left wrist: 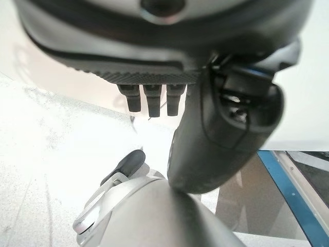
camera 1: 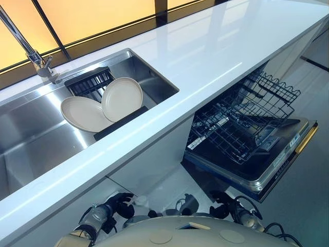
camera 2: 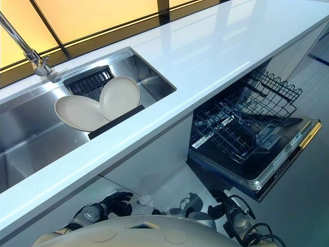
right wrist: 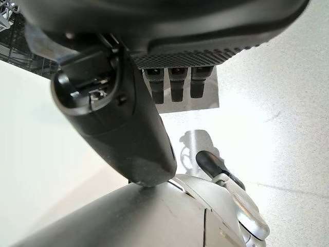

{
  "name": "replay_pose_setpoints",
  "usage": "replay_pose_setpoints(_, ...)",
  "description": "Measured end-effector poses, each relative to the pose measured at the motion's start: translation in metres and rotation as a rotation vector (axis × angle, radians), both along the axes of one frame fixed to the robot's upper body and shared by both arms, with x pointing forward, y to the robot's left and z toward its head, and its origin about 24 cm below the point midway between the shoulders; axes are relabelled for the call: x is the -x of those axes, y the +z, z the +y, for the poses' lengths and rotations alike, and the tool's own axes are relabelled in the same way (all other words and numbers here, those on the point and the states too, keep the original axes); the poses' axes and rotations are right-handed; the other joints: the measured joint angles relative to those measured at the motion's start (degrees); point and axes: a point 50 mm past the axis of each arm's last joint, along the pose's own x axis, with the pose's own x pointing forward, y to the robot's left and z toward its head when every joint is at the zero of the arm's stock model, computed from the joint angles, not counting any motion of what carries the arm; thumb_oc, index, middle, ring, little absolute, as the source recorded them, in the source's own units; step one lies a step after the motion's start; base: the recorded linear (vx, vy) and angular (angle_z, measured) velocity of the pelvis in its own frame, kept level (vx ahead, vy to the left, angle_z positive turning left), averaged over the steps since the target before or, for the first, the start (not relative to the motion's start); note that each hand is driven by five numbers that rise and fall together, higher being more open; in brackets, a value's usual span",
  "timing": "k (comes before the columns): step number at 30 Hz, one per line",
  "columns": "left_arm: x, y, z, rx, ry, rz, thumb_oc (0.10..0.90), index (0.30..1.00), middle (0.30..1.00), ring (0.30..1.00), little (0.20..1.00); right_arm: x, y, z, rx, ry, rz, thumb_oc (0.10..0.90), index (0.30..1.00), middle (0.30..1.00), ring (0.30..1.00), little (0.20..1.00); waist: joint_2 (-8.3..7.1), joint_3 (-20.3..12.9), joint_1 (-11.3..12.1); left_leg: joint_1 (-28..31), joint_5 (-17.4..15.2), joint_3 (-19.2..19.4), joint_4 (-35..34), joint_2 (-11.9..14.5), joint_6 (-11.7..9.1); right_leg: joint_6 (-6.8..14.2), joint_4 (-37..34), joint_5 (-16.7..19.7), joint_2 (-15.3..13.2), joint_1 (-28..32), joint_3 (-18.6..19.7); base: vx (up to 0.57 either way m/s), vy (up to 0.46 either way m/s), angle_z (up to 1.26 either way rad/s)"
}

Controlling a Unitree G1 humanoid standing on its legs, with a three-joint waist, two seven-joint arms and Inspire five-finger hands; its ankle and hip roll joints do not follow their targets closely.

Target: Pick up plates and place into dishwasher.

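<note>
— What's on your left?

— A faucet at the back of a steel sink. In the sink, 2 cream plates lean on a black rack: the left plate lies flatter, the right plate stands more upright and overlaps it.

— And rightwards?

— The white table, then below it the open dishwasher with its wire rack pulled out over the dropped door.

— Your hands?

— My left hand hangs low beneath the table, fingers straight, relaxed, holding nothing. My right hand hangs low near the dishwasher door, fingers likewise slack and empty.
</note>
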Motion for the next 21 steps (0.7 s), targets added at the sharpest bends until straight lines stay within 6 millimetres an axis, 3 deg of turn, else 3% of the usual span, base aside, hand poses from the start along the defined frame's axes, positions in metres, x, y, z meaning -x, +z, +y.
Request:
replay_pose_setpoints(13,0.001,0.000,0.001,0.011,0.029,-0.001,0.800,0.900,0.900,0.900,0.900,0.000,0.000,0.000,0.000,0.000,0.001,0.800,0.900,0.900,0.900,0.900,-0.06,0.04,-0.02,0.03,0.00,0.00,0.00,0.00,0.00,0.00,0.00,0.00,0.00,0.01,0.02,0.00,0.000,0.00)
replay_pose_setpoints(21,-0.006,0.005,-0.010,0.229,0.119,-0.084,0.800,0.900,0.900,0.900,0.900,0.000,0.000,0.001,-0.003,0.004,0.003,0.800,0.900,0.900,0.900,0.900,-0.53,0.35,0.14,-0.06,0.00,0.02,0.00,0.01,0.00,0.02,0.00,-0.01,-0.02,-0.06,-0.04,-0.01,-0.002,0.00)
